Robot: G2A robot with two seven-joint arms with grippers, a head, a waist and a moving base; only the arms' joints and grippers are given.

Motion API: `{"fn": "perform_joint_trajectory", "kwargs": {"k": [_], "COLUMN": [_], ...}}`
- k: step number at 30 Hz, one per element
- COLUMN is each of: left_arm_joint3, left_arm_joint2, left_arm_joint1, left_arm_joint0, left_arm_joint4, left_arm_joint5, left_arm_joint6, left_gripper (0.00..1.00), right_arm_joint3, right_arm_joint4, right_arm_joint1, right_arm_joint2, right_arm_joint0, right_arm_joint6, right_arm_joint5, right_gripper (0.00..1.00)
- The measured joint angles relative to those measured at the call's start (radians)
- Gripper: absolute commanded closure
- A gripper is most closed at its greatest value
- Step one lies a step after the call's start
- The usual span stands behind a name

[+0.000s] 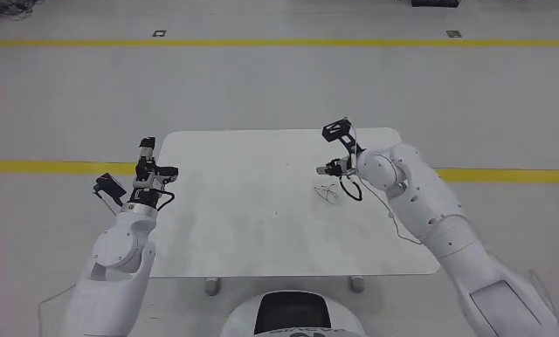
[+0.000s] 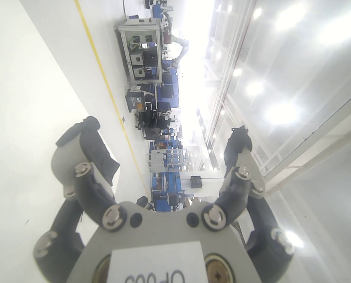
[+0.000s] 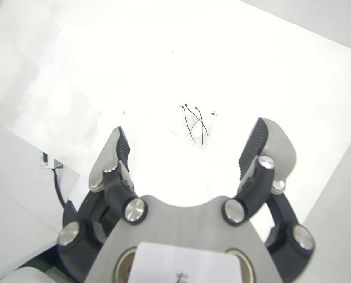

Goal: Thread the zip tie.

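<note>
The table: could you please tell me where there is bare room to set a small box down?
The middle and near side of the table are bare, from the left hand at its left edge across to the zip ties. It is crowded only at the zip ties, where the open right hand hangs.

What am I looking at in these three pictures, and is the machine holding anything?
This is a two-armed robot at a white table. The top view looks down from above its arms; the other two pictures come from cameras on each wrist, looking out past that arm's own fingers. A few thin black zip ties lie crossed over one another on the table. The right gripper hangs over the table near them, open and empty. The left gripper is at the table's left edge, also open and empty, its camera facing the room.
</note>
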Motion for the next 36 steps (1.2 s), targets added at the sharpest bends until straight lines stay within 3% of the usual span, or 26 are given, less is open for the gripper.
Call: {"fn": "perform_joint_trajectory", "kwargs": {"k": [6,14,24,32,36], "left_arm_joint3": [0.0,0.0,0.0,0.0,0.0], "left_arm_joint2": [0.0,0.0,0.0,0.0,0.0], "left_arm_joint1": [0.0,0.0,0.0,0.0,0.0], "left_arm_joint0": [0.0,0.0,0.0,0.0,0.0], "left_arm_joint4": [0.0,0.0,0.0,0.0,0.0], "left_arm_joint5": [0.0,0.0,0.0,0.0,0.0], "left_arm_joint6": [0.0,0.0,0.0,0.0,0.0], "left_gripper": [0.0,0.0,0.0,0.0,0.0], "right_arm_joint3": [0.105,0.313,0.319,0.387,0.395], "right_arm_joint4": [0.006,0.055,0.051,0.041,0.04], "right_arm_joint1": [-0.031,-0.095,-0.097,-0.12,-0.123], "right_arm_joint2": [-0.084,-0.209,-0.214,-0.278,-0.283], "right_arm_joint0": [0.071,0.171,0.173,0.212,0.218], "right_arm_joint6": [0.054,0.054,0.056,0.145,0.149], "right_arm_joint5": [-0.068,-0.145,-0.148,-0.3,-0.304], "right_gripper": [0.0,0.0,0.0,0.0,0.0]}}
